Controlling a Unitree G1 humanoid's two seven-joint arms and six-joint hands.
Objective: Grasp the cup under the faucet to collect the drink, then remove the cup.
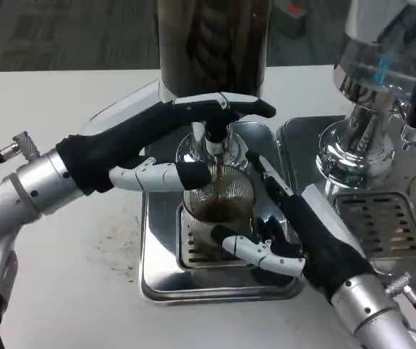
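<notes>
Cup [219, 211]: clear ribbed glass, upright on the grate of the drip tray, directly under the faucet; dark drink pooled in the lower part.
Faucet [214, 145]: chrome spout at the base of the dark drink dispenser [212, 43], just above the cup; thin dark stream falling into the cup.
Left robot hand [172, 138]: behind and above the cup, upper fingers laid over the faucet lever, a lower finger reaching toward the cup's rim; grip on the lever not clear.
Right robot hand [284, 233]: to the right of the cup, fingers spread open round the front and far side of the glass, not gripping the cup.
Drip tray [157, 280]: steel, under the cup, on the white table [62, 291].
Second dispenser [372, 94]: clear, on a chrome stand, well right of the cup.
</notes>
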